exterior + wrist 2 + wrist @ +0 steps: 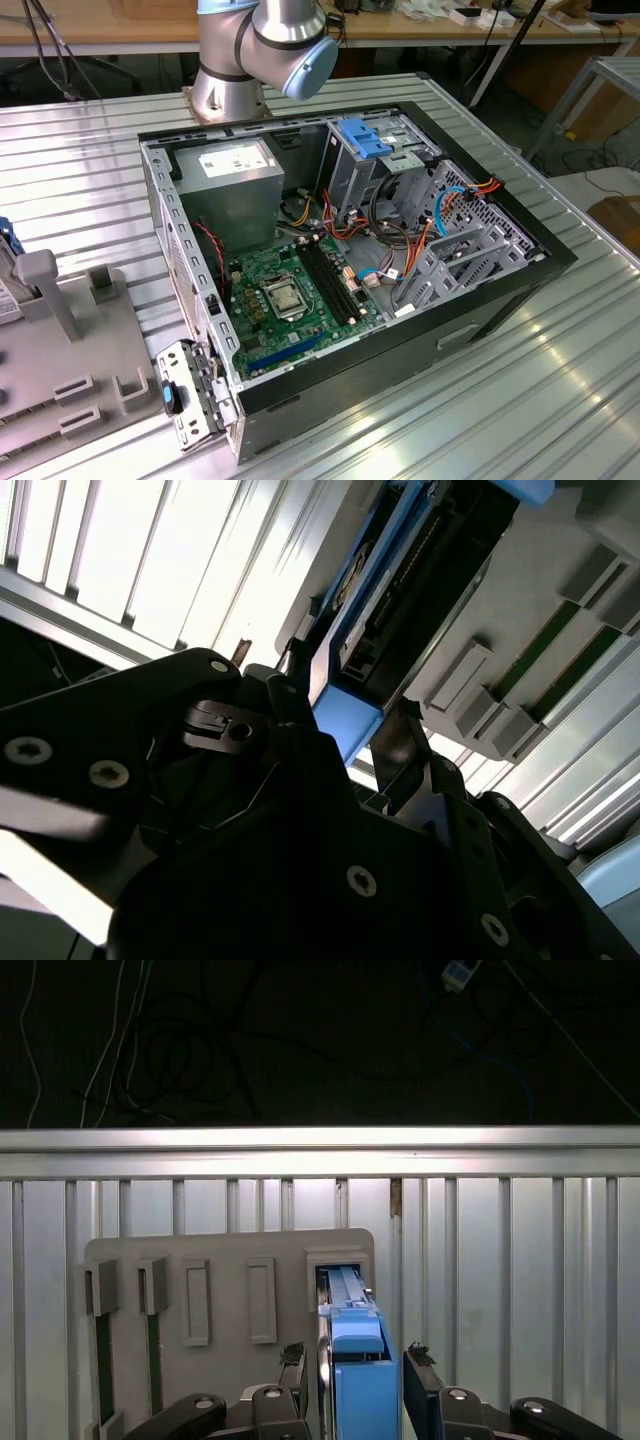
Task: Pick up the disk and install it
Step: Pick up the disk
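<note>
The disk [355, 1332] stands on edge in a slot of a grey fixture plate [230, 1260], its blue rail facing the first wrist view. My gripper [355, 1362] straddles it: one dark finger [293, 1360] on one side, the other finger [418, 1362] on the opposite side, each with a thin gap to the disk. In the second wrist view the disk [415, 575] runs away from the gripper [347, 718], and light shows between its blue end and one finger. The gripper is open. A sliver of the disk [4, 298] shows at the exterior view's left edge.
An open computer case [350, 230] lies on the ribbed metal table [540, 380], holding a motherboard [290, 290], a grey power-supply box [230, 170], a blue latch [365, 138] and metal drive cages [470, 250]. The fixture plate [70, 380] sits at the exterior view's left.
</note>
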`<state>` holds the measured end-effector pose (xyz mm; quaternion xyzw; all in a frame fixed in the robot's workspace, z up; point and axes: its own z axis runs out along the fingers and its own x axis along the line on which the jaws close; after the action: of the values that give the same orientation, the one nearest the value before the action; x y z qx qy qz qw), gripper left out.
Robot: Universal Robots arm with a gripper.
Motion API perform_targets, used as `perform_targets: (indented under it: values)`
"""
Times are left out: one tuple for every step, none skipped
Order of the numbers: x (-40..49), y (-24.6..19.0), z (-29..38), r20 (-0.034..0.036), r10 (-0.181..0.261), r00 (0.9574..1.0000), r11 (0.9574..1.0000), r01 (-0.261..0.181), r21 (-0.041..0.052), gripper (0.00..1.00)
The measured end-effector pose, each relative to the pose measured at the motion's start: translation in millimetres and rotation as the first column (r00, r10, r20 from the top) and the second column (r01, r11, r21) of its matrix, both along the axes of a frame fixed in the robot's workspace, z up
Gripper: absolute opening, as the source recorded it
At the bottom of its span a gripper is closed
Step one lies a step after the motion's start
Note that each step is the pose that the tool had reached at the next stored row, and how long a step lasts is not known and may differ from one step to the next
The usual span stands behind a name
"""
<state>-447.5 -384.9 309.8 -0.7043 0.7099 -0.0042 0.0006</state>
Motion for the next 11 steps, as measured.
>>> perform_targets:
  values:
    - [0.0, 0.0, 0.0, 0.0000, 0.000, 1.0000, 1.0000, 0.000, 0.0000, 0.51]
    - [0.0, -0.1, 0.1, -0.0001, 0.000, 1.0000, 1.0000, 0.000, 0.0000, 0.51]
    - [0.0, -0.5, 0.0, -0.0001, 0.000, 1.0000, 1.0000, 0.000, -0.0001, 0.51]
    - [0.0, -0.6, 0.0, -0.0001, 0.000, 1.0000, 1.0000, 0.000, 0.0000, 0.51]
    - [0.0, -0.7, 0.0, 0.0001, 0.000, 1.0000, 1.0000, 0.000, 0.0000, 0.51]
    - [0.0, -0.7, 0.0, 0.0001, 0.000, 1.0000, 1.0000, 0.000, 0.0000, 0.51]
    - [0.0, -0.7, 0.0, 0.0000, 0.000, 1.0000, 1.0000, 0.000, 0.0000, 0.51]
    - [0.0, -0.8, 0.0, 0.0000, 0.000, 1.0000, 1.0000, 0.000, 0.0000, 0.51]
    - [0.0, -0.8, 0.0, 0.0000, 0.000, 1.0000, 1.0000, 0.000, 0.0000, 0.51]
    - [0.0, -0.8, 0.0, 0.0000, 0.000, 1.0000, 1.0000, 0.000, 0.0000, 0.49]
    - [0.0, -0.8, 0.0, 0.0000, 0.000, 1.0000, 1.0000, 0.000, 0.0000, 0.49]
